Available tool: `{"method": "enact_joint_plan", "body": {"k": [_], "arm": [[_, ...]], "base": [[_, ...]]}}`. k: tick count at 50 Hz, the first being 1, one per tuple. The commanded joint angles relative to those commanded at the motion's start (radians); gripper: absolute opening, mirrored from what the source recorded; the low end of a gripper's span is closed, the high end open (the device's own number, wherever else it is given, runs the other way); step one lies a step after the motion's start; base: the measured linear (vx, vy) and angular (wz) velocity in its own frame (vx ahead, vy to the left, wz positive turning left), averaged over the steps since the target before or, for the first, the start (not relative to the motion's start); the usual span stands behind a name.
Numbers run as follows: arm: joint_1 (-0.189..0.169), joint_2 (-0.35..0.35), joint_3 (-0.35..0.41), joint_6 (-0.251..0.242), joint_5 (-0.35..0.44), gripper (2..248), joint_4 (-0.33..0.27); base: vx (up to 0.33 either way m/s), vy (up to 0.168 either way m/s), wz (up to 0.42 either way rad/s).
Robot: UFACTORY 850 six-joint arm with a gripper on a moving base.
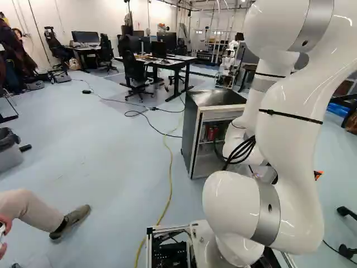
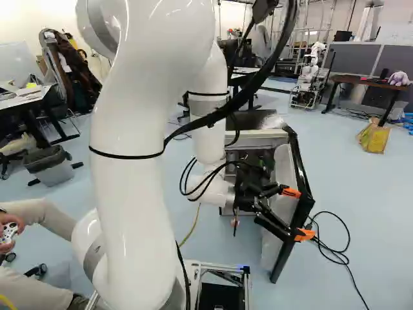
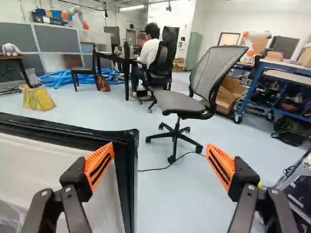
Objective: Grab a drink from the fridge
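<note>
My gripper [image 2: 297,213] is open at the swung-out door [image 2: 282,187] of the small dark fridge [image 1: 191,131]. In the wrist view the gripper [image 3: 160,147] holds nothing; one finger overlaps the pale inner side of the door [image 3: 53,170], the other stands outside it. The door's black edge [image 3: 127,177] runs between the fingers, nearer the first; whether they touch, I cannot tell. Red cans [image 1: 211,133] show inside the fridge in the left base view. My arm hides part of the opening.
Beyond the door, an office chair [image 3: 184,104] and a yellow bag [image 3: 39,98] stand on the floor. A black cable [image 2: 345,239] lies right of the door in the right base view. A yellow cable [image 1: 170,178] runs left of the fridge. Another robot [image 2: 314,64] stands behind.
</note>
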Motion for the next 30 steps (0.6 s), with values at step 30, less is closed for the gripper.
{"method": "enact_joint_plan", "body": {"k": [30], "arm": [[-0.139,-0.082,-0.144,0.0,0.0,247,0.0]], "base": [[0.0,0.0,0.0]]}}
